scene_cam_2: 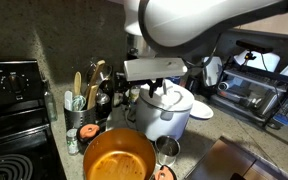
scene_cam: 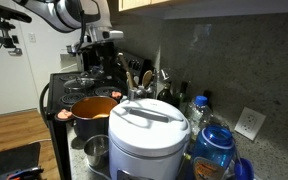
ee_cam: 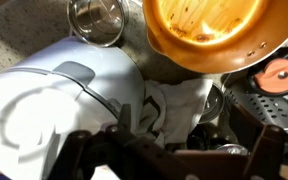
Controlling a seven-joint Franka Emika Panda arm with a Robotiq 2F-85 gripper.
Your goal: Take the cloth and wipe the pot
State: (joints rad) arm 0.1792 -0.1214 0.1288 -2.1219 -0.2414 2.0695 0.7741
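The orange-red pot (scene_cam: 92, 110) stands on the counter beside the stove and shows in both exterior views (scene_cam_2: 119, 155). In the wrist view it fills the top right (ee_cam: 209, 30), its orange inside stained. A white cloth with a dark pattern (ee_cam: 174, 105) lies crumpled between the pot and the white rice cooker (ee_cam: 54, 100). My gripper (ee_cam: 174, 150) hangs above the cloth with its dark fingers spread wide. It is open and empty, clear of the cloth. In an exterior view the gripper (scene_cam: 102, 48) is just above the gap between the pot and the rice cooker.
The big white rice cooker (scene_cam: 149, 135) stands next to the pot. A small shiny steel pot (scene_cam: 97, 150) sits in front of both. A utensil holder (scene_cam_2: 89, 95) and a black stove (scene_cam_2: 14, 120) are on one side. A blue bottle (scene_cam: 214, 150) and a dish rack (scene_cam_2: 254, 90) are on the other.
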